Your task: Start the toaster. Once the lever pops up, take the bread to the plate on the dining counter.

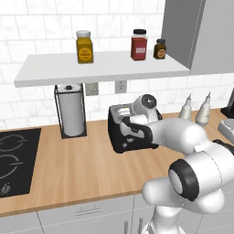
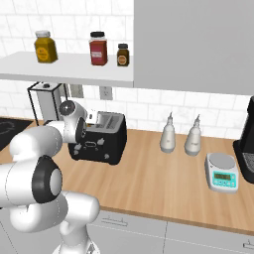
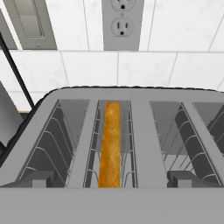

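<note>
- black toaster (image 2: 99,136) sits on the wood wall counter (image 1: 82,169), bread (image 3: 109,144) slice standing on edge down in its second slot from the left, other slots have nothing in them
- gripper (image 1: 125,122) hangs right over the toaster top, fingers spread wide, not pinching anything
- shelf (image 1: 100,66) above: yellow jar (image 1: 84,46), red jar (image 1: 139,45), small brown jar (image 1: 160,49), lids on
- 2 white bottles (image 2: 181,135) to the toaster's right, then a scale (image 2: 222,172)

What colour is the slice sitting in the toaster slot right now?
Golden orange-brown; the thin slice of bread shows best in the hand view, standing in the silver slotted top.
</note>
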### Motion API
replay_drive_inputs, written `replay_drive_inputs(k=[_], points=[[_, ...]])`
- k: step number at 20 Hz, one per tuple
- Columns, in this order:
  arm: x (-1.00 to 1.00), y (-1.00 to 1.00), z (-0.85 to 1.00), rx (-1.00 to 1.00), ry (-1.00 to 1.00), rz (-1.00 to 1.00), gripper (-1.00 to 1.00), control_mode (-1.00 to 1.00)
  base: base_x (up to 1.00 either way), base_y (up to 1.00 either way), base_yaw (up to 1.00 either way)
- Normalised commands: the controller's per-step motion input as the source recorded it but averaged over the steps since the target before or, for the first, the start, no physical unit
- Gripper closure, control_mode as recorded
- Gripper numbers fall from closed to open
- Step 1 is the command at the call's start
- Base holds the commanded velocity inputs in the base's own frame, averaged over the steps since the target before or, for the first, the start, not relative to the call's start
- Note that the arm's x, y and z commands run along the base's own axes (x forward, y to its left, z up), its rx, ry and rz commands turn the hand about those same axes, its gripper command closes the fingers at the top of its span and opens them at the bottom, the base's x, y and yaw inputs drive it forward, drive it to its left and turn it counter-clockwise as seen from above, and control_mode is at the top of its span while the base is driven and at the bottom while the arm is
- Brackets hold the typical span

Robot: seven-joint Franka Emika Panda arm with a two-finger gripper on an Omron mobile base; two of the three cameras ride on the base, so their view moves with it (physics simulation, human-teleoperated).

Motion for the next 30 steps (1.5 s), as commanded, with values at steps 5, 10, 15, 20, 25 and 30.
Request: replay_drive_inputs(k=[5, 10, 15, 20, 25, 30], points=[[0.0, 0.0, 0.0, 0.0, 0.0, 0.0, -1.0, -1.0, 0.0, 0.0, 0.0], [0.0, 0.0, 0.0, 0.0, 0.0, 0.0, -1.0, -1.0, 0.0, 0.0, 0.0], [0.0, 0.0, 0.0, 0.0, 0.0, 0.0, -1.0, -1.0, 0.0, 0.0, 0.0], [0.0, 0.0, 0.0, 0.0, 0.0, 0.0, -1.0, -1.0, 0.0, 0.0, 0.0], [0.0, 0.0, 0.0, 0.0, 0.0, 0.0, -1.0, -1.0, 0.0, 0.0, 0.0], [0.0, 0.0, 0.0, 0.0, 0.0, 0.0, -1.0, -1.0, 0.0, 0.0, 0.0]])
